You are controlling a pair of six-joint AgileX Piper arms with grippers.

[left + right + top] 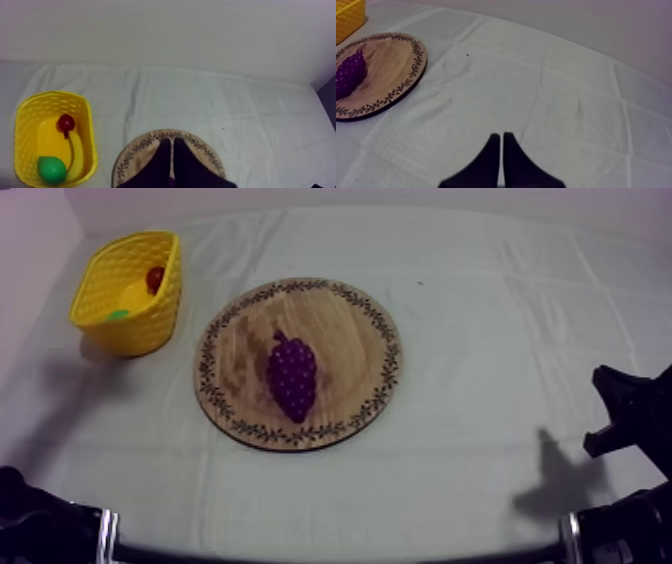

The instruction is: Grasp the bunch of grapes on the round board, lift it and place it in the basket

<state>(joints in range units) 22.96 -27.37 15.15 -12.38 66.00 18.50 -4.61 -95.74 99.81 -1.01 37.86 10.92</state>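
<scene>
The bunch of grapes (292, 376) lies on the wooden board (345, 328) at the middle of the counter (480, 338). The yellow basket (150, 323), near the far left corner, holds a banana (75, 150), a pear (52, 169) and a small red fruit (65, 122). The left claw (172, 144) and the right claw (501, 136) are both clenched on nothing.

Board (240, 338): centre of table (480, 338) | grapes (292, 376): on board, just near of its middle | basket (140, 323): far left, apart from board | in basket: small red fruit (155, 279) at far end, pear (52, 169) at near end, banana (75, 150) lying between them
</scene>
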